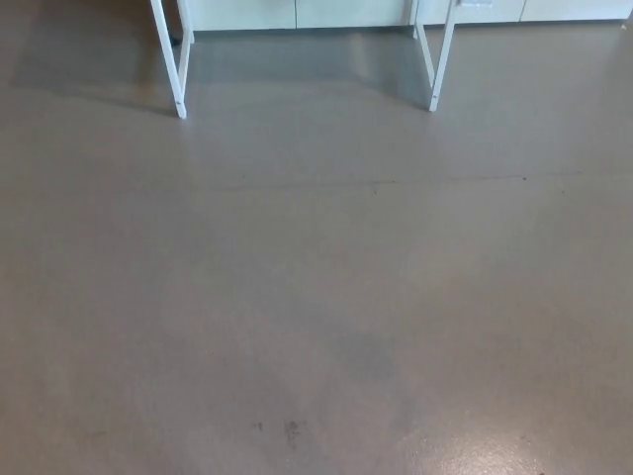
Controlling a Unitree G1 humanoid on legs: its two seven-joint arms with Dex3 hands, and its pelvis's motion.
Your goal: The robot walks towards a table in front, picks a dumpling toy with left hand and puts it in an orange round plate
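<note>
Since only the white desk legs show up at 12 o'clock over grey floor, with dumpling toy, orange plate and both hands' fingers out of view, walking crooked could clip a leg, I'd guess.

1. I see a smooth grey-brown floor filling nearly the whole view, with a faint seam line across it.
2. Two white metal table legs stand at the top.
3. A white baseboard runs behind them.
</note>
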